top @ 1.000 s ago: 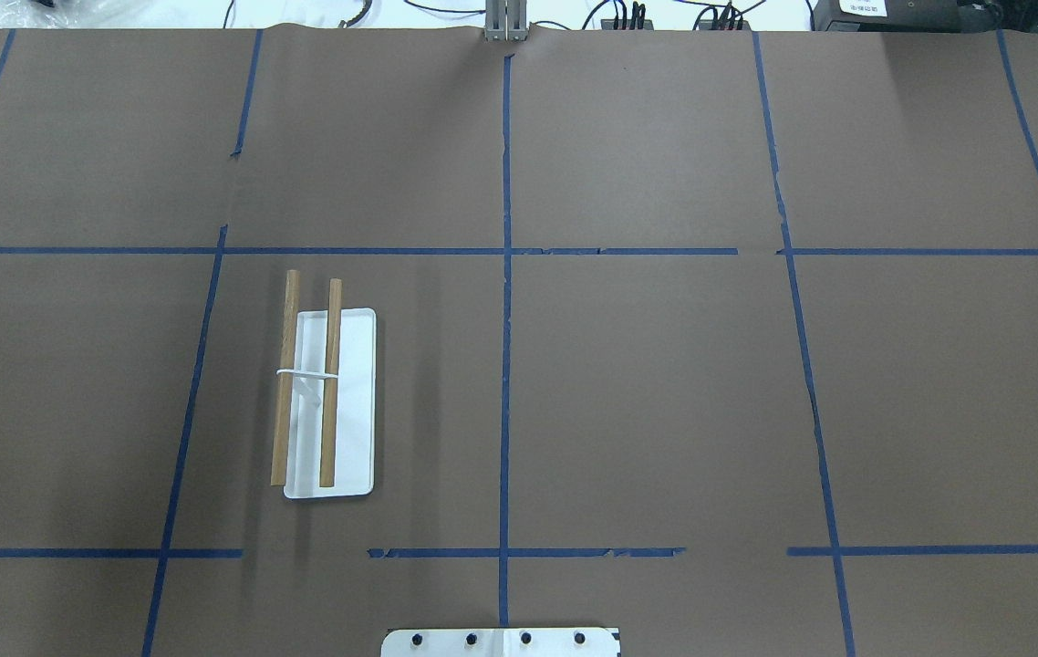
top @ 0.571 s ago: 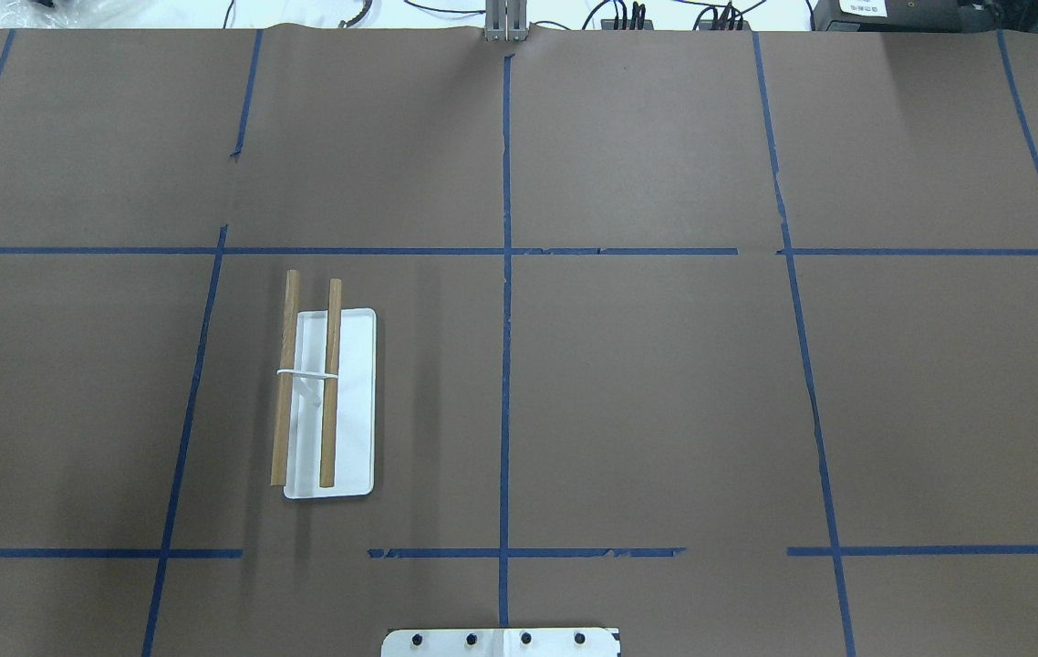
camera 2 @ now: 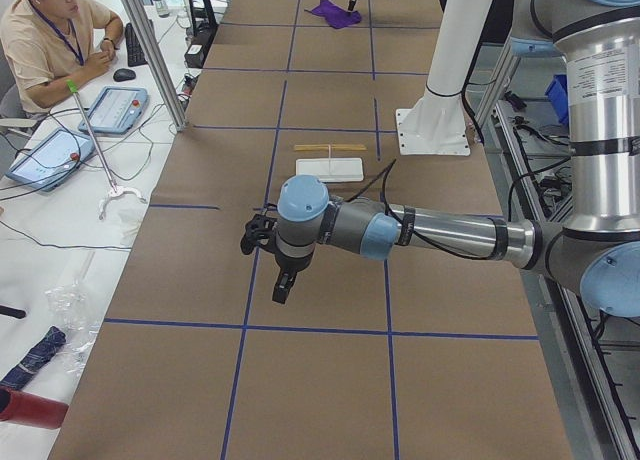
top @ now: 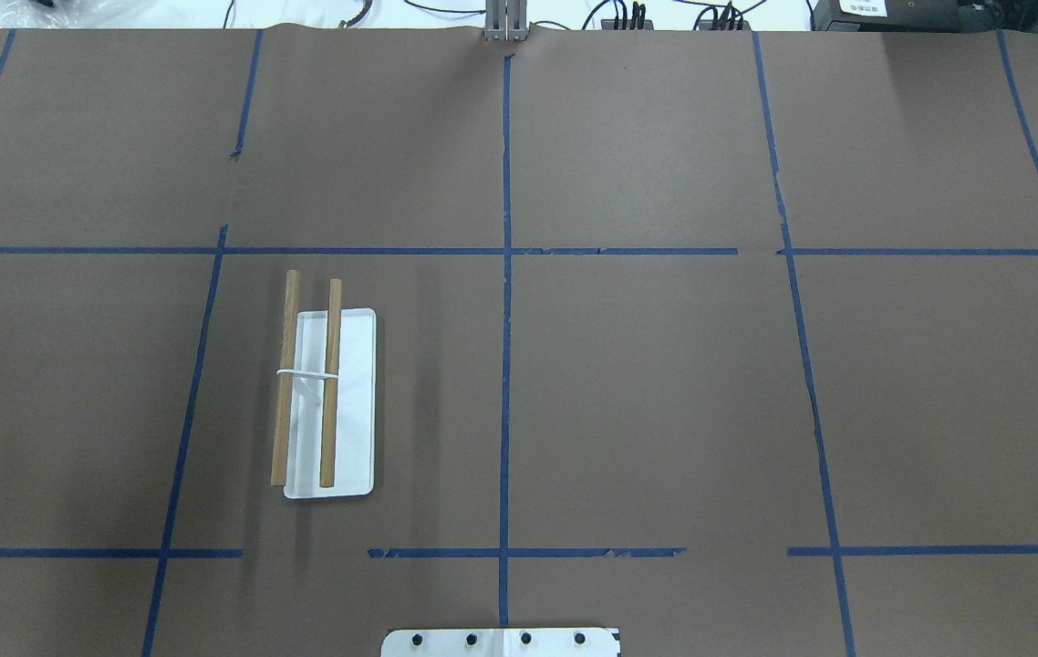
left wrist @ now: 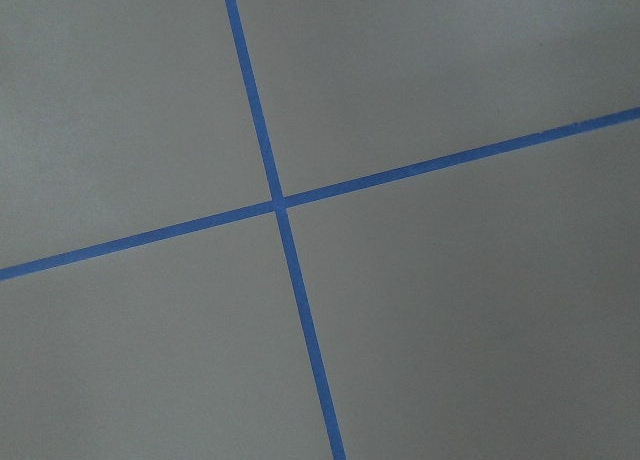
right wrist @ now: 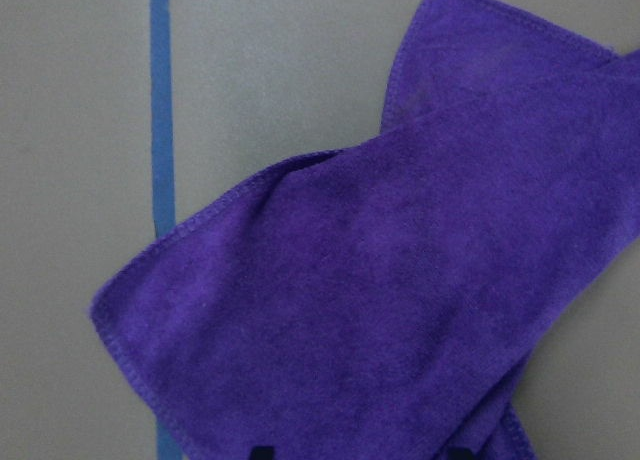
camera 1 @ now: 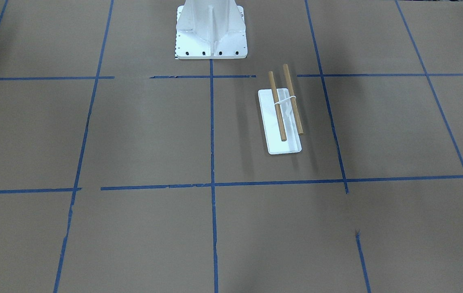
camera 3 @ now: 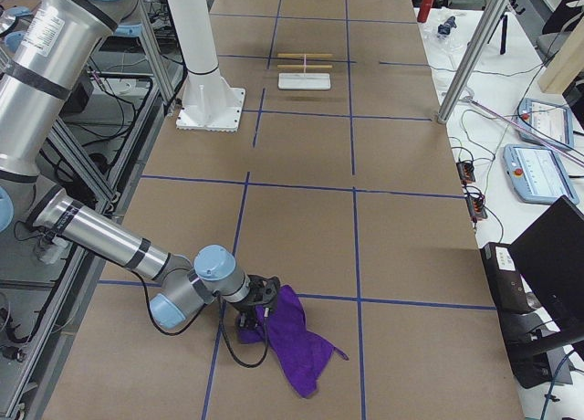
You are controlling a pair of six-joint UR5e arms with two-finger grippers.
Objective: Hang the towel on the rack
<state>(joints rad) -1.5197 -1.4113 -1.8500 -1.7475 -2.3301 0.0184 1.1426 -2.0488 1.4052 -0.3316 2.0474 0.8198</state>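
The rack (top: 305, 379) has two wooden dowels joined by a white bracket over a white base plate. It stands left of the table's centre, and shows in the front view (camera 1: 284, 106) and far off in the right side view (camera 3: 305, 57). The purple towel (right wrist: 380, 280) lies crumpled on the brown paper at the table's right end (camera 3: 297, 333). My right gripper (camera 3: 251, 321) is low at the towel's edge. Its two dark fingertips (right wrist: 262, 450) show apart over the cloth. My left gripper (camera 2: 250, 238) hovers over a blue tape cross, far from the rack. I cannot tell if it is open.
The white metal pedestal (camera 1: 211, 28) with bolt holes stands at the robot's side of the table. Blue tape lines grid the brown paper. A seated operator (camera 2: 45, 35) and tablets are beyond the far edge. Metal posts (camera 3: 470, 50) stand at that edge.
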